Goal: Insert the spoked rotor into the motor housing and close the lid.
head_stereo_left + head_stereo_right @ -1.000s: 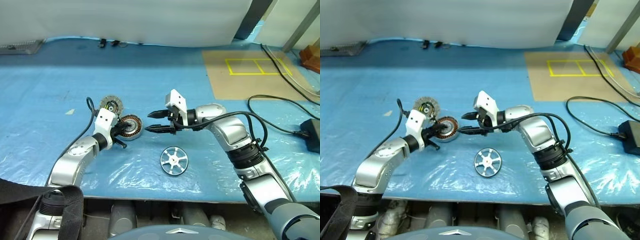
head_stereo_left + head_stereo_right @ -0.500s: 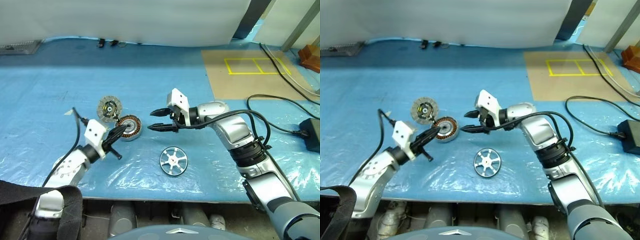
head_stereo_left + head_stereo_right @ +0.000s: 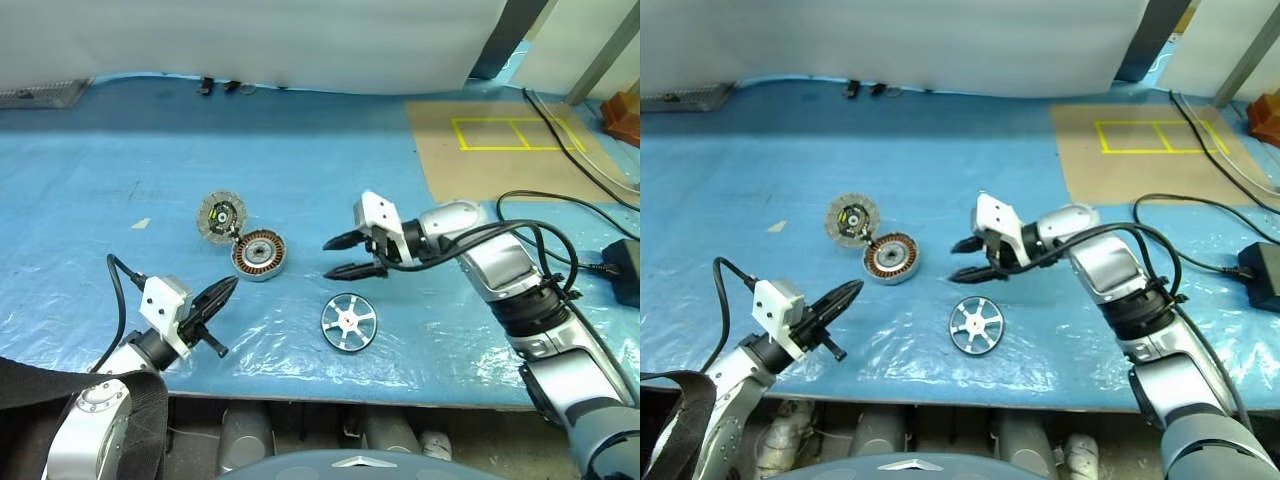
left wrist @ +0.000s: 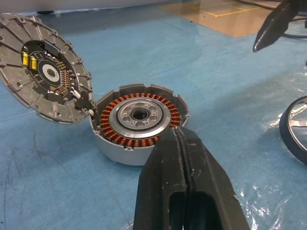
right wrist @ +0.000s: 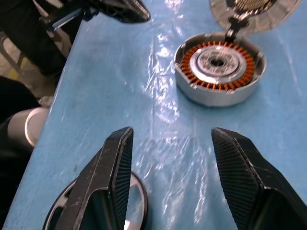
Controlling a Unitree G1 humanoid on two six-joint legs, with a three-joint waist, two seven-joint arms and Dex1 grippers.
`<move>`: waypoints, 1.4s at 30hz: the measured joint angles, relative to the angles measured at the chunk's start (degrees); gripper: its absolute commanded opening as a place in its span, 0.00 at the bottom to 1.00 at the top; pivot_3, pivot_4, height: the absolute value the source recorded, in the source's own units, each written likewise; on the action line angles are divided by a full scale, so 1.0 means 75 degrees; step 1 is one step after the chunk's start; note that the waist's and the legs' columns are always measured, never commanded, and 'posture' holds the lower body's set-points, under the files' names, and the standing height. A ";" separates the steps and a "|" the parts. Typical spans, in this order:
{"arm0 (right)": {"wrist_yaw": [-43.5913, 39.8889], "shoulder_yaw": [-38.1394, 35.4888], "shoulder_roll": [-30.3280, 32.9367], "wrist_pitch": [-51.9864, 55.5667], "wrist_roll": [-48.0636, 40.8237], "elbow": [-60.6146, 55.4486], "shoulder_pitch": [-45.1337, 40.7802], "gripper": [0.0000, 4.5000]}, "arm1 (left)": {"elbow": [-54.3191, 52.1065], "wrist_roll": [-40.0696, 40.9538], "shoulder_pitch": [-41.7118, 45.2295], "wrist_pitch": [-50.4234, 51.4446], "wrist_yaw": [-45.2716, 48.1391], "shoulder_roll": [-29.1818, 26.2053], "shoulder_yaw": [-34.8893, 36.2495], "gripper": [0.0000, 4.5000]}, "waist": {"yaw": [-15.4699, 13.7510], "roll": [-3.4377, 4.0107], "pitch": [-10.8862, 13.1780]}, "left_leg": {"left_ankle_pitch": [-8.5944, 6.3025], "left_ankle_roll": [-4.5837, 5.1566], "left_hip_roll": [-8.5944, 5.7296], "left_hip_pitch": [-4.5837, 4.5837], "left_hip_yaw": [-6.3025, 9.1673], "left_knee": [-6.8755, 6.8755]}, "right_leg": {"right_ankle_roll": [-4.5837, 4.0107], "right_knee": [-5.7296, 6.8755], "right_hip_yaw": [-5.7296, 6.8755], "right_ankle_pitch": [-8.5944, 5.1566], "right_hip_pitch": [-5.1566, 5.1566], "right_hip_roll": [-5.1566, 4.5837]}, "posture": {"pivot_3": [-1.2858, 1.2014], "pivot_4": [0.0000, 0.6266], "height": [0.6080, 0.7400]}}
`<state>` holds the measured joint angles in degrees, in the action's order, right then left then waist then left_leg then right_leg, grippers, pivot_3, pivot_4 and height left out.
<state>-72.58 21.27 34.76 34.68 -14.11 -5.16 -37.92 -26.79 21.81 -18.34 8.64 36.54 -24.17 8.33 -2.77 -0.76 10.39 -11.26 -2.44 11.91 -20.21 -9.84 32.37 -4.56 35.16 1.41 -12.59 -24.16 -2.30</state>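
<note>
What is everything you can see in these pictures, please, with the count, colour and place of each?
motor housing: one, silver-grey with copper windings, on the blue sheet, open.
lid: one, pale rim with dark centre, swung open, joined to the housing's far-left edge.
spoked rotor: one, shiny silver, flat on the sheet nearer the robot than the housing, to its right.
cardboard panel: one, brown with yellow tape lines, far right.
cables: black, on the right.
paper scrap: one, white, left.
left pincer: black, shut, empty, left of the rotor.
right pincer: black, open, empty, above the sheet right of the housing.
</note>
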 measured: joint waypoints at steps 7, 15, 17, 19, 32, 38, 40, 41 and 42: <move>0.0092 0.0504 0.0571 0.0157 0.0386 -0.0632 0.0719 0.59 | 0.0033 -0.0283 0.0014 -0.0050 0.0016 -0.0068 -0.0227 0.00 | 0.0018 0.0000 0.0000 | 0.0000 0.0000 0.0000 0.0005 -0.0001 0.0001 | 0.0002 0.0001 -0.0001 -0.0001 0.0000 0.0001 | 0.52 0.24 1.00; 0.0283 0.0570 0.0832 0.0061 0.0518 -0.1369 0.1385 0.59 | 0.0065 -0.0285 0.0295 -0.0087 0.0106 -0.0072 -0.0478 0.00 | 0.0031 0.0000 0.0000 | 0.0000 0.0000 0.0001 0.0011 -0.0002 0.0001 | 0.0003 0.0003 -0.0004 -0.0001 0.0003 0.0002 | 0.52 0.24 1.00; 0.0298 0.0568 0.0834 0.0050 0.0516 -0.1507 0.1422 0.59 | 0.0102 -0.0285 0.0328 -0.0086 0.0139 -0.0075 -0.0502 0.00 | 0.0029 0.0000 0.0000 | 0.0000 0.0000 0.0001 0.0012 -0.0002 0.0001 | 0.0002 0.0005 -0.0003 -0.0001 0.0003 0.0003 | 0.52 0.24 1.00; 0.0294 0.0568 0.0845 0.0052 0.0490 -0.1685 0.1460 0.59 | 0.0159 -0.0286 0.0356 -0.0085 0.0155 -0.0076 -0.0513 0.00 | 0.0027 0.0000 0.0000 | 0.0000 0.0000 0.0000 0.0012 -0.0002 0.0003 | 0.0002 0.0005 -0.0004 -0.0001 0.0004 0.0001 | 0.52 0.24 1.00; 0.0409 0.1216 0.0843 -0.0602 0.1284 -0.1511 0.1262 0.59 | 0.0208 -0.0287 0.0440 -0.0053 0.0157 -0.0121 -0.0549 0.00 | 0.0031 0.0000 -0.0001 | 0.0000 0.0000 0.0000 0.0016 -0.0001 0.0018 | 0.0002 0.0022 -0.0004 0.0000 0.0008 0.0000 | 0.52 0.24 1.00; 0.0414 0.1416 0.0703 -0.1310 0.1726 -0.1167 0.1011 0.40 | 0.0208 -0.0283 0.0558 0.0073 0.0110 -0.0201 -0.0542 0.00 | 0.0032 -0.0001 -0.0003 | 0.0000 0.0000 0.0002 0.0030 -0.0001 0.0032 | 0.0004 0.0036 -0.0005 -0.0001 0.0022 0.0000 | 0.52 0.24 1.00; 0.0424 0.1442 0.0673 -0.1539 0.1850 -0.1049 0.0963 0.25 | 0.0208 -0.0294 0.0579 0.0081 0.0099 -0.0232 -0.0546 0.00 | 0.0034 -0.0004 -0.0006 | 0.0000 0.0000 0.0004 0.0031 -0.0001 0.0037 | 0.0022 0.0043 -0.0006 -0.0011 0.0032 0.0001 | 0.52 0.24 1.00; 0.0435 0.1451 0.0623 -0.1636 0.1875 -0.0985 0.0961 0.17 | 0.0209 -0.0312 0.0573 0.0085 0.0099 -0.0259 -0.0546 0.00 | 0.0034 -0.0003 -0.0006 | 0.0000 0.0000 0.0005 0.0033 -0.0001 0.0041 | 0.0046 0.0045 -0.0006 -0.0025 0.0035 0.0001 | 0.52 0.24 1.00; 0.0466 0.1444 0.0582 -0.1715 0.1896 -0.0910 0.0947 0.09 | 0.0209 -0.0319 0.0574 0.0088 0.0099 -0.0268 -0.0546 0.00 | 0.0033 -0.0001 -0.0008 | 0.0000 0.0000 0.0004 0.0036 0.0000 0.0048 | 0.0049 0.0049 -0.0006 -0.0027 0.0035 -0.0001 | 0.52 0.24 1.00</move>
<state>-69.08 32.10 39.13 21.82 0.11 -11.99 -30.82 -25.23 19.42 -14.04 9.29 37.28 -26.18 4.23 -2.53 -0.76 10.33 -11.26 -2.44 11.93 -19.94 -9.84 32.73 -4.19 35.53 1.37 -12.79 -23.89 -2.31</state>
